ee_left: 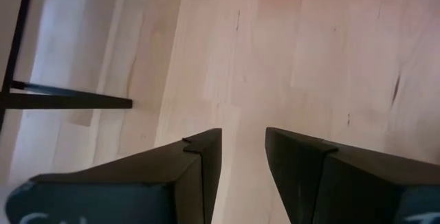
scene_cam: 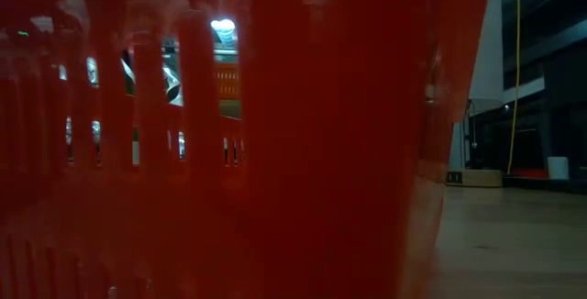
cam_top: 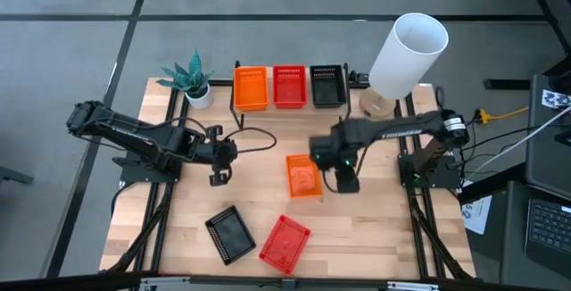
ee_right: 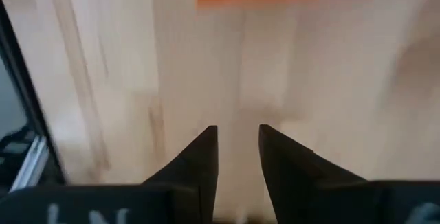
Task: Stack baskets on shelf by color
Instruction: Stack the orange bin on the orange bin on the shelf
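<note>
On the shelf point(cam_top: 290, 105) at twelve o'clock three piles stand side by side: orange point(cam_top: 251, 87), red point(cam_top: 289, 86), black point(cam_top: 327, 85); three baskets lie loose on the worktop point(cam_top: 375, 211): an orange one point(cam_top: 303, 175) in the middle, a black one point(cam_top: 229, 234) at seven o'clock, a red one point(cam_top: 285, 243) at six o'clock; the right hand point(ee_right: 237, 145) hangs just beside the orange basket, at its three o'clock, fingers a little apart, holding nothing; the left hand point(ee_left: 242, 157) waits at nine o'clock, also slightly open and empty; I judge the orange basket is next, so the right hand must shift it toward the left hand, which must close on it
</note>
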{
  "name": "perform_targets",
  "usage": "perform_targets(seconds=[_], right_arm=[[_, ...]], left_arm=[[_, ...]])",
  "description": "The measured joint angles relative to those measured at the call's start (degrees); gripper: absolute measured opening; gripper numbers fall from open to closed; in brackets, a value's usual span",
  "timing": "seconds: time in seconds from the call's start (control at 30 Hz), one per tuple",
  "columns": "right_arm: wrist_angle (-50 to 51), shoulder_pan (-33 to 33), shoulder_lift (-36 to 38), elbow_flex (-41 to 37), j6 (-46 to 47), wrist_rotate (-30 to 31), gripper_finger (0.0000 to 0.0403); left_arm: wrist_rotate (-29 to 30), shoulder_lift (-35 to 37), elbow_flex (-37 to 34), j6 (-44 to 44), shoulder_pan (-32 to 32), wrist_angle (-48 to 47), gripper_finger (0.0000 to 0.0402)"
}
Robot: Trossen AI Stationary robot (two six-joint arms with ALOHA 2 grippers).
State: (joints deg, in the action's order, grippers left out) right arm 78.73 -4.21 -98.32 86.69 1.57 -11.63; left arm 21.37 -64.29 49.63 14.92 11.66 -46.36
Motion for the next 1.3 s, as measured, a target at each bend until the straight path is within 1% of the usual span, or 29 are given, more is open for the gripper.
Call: perform_targets(seconds=[0.07, 0.17, 0.23, 0.4, 0.43, 0.5, 0.6, 0.7, 0.77, 0.8, 0.87, 0.93, 1.0, 1.07, 1.13, 1.3], right_arm=[[-0.9, -1.0, 0.0, -5.6, 1.9, -1.8, 0.0105], [-5.7, -1.4, 0.0, -12.7, 3.9, -0.6, 0.0105], [-13.2, -1.3, 0.0, -16.6, 4.4, 0.4, 0.0105], [-36.3, -1.0, 0.0, -24.2, 4.2, -0.1, 0.0105], [-40.2, -0.9, 0.0, -25.2, 4.1, 0.8, 0.0105], [-47.6, -1.0, 0.0, -26.2, 4.1, 4.5, 0.0105], [-56.2, -0.8, 0.0, -25.5, 1.8, 10.1, 0.0105], [-60.1, -0.8, 0.0, -22.8, -2.8, 10.6, 0.0105], [-59.4, -0.9, 0.0, -20.0, -4.4, 10.5, 0.0105], [-57.1, -0.9, 0.0, -18.7, -4.7, 10.3, 0.0105], [-49.6, -1.0, 0.0, -15.8, -4.2, 10.4, 0.0105], [-42.2, -1.3, 0.0, -12.8, -1.0, 10.5, 0.0105], [-35.5, -1.7, 0.1, -10.8, 3.2, 10.7, 0.0105], [-28.4, -2.3, 0.4, -9.6, 7.5, 10.5, 0.0105], [-23.5, -3.0, 1.4, -9.0, 10.9, 10.5, 0.0105], [-11.8, -5.5, 4.3, -9.3, 20.2, 10.7, 0.0105]], left_arm=[[0.0, 0.0, 0.0, 0.0, 0.5, 0.0, 0.0105], [0.0, 0.0, 0.0, 0.0, 0.8, 0.0, 0.0105], [0.0, 0.0, 0.0, 0.0, 0.9, 0.0, 0.0105], [0.0, 0.0, 0.0, 0.1, 0.9, 0.3, 0.0105], [0.0, 0.0, 0.0, 0.1, 0.9, 0.4, 0.0105], [0.0, 0.0, 0.0, 0.0, 0.9, 1.0, 0.0105], [0.0, 0.0, 0.0, 0.0, 0.8, 1.3, 0.0105], [0.0, 0.0, 0.0, 0.0, 0.7, 1.5, 0.0105], [0.0, 0.0, 0.0, 0.0, 0.7, 2.1, 0.0105], [0.0, 0.0, 0.0, 0.0, 0.7, 3.0, 0.0105], [-0.7, 0.0, 0.0, 0.0, 0.7, 6.4, 0.0105], [-2.9, -0.6, 0.0, -0.8, 0.7, 12.6, 0.0105], [-5.3, -2.9, 0.1, -3.6, 0.7, 19.8, 0.0106], [-9.4, -5.5, 0.1, -7.3, 0.7, 24.4, 0.0108], [-12.8, -9.1, 0.1, -9.0, 0.7, 29.2, 0.0115], [-13.2, -17.0, 0.0, -11.0, 0.7, 32.6, 0.0142]])
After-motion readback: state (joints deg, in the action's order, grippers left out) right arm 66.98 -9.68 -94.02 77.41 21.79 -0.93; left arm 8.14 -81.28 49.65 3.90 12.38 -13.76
